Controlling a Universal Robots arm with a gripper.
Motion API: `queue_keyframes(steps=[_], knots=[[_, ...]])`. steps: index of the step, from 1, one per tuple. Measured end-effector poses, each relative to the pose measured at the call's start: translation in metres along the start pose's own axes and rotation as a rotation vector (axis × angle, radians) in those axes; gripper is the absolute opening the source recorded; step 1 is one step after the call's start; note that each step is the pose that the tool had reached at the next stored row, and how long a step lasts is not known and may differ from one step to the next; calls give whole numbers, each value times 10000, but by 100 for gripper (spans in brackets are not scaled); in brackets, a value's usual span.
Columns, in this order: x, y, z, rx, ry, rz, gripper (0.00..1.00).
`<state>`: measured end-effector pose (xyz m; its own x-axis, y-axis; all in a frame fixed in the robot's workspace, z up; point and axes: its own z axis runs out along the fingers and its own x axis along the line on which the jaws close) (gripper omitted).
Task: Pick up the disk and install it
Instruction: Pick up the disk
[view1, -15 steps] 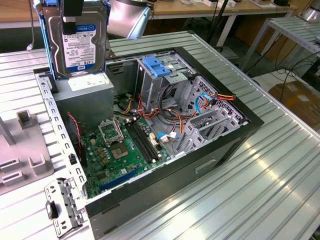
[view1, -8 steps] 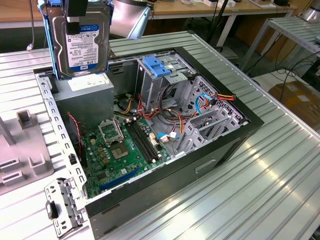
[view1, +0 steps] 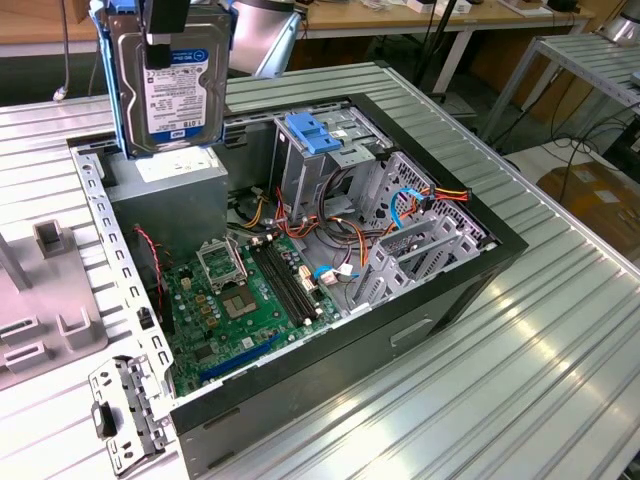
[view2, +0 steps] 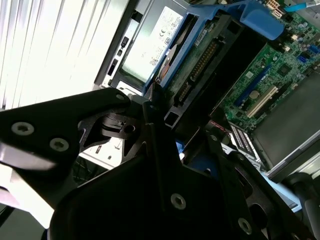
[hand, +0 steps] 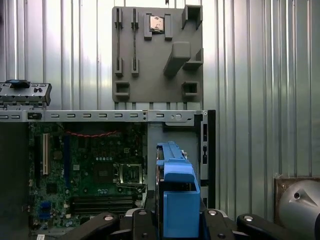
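Clamping the disk (view1: 172, 100) tight in the pincer (view1: 160, 52), pinching it near the top edge and leaving the labelled face showing. Carrying it upright, hanging clear above the open computer case (view1: 440, 290), over the corner housing the power-supply box (view1: 185, 200), probably riding high for clearing the case walls and cables. Not yet seating it in the drive cage (view1: 335, 150) deeper inside the case. Looking straight down the blue carrier (hand: 177, 200) in the first wrist view, onto the motherboard (hand: 90, 170) on the case floor. Counting now: one disk, one pincer, one case, one power-supply box, one motherboard, one drive cage, and one grey fixture plate (hand: 150, 70) lying just outside the case on the ribbed surface (view1: 520, 380).
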<state>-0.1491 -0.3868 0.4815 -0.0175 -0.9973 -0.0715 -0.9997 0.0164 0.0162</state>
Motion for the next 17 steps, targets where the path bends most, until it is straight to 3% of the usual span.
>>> queue_keyframes(steps=[17], knots=[[17,-71,1,0,1,1,37]])
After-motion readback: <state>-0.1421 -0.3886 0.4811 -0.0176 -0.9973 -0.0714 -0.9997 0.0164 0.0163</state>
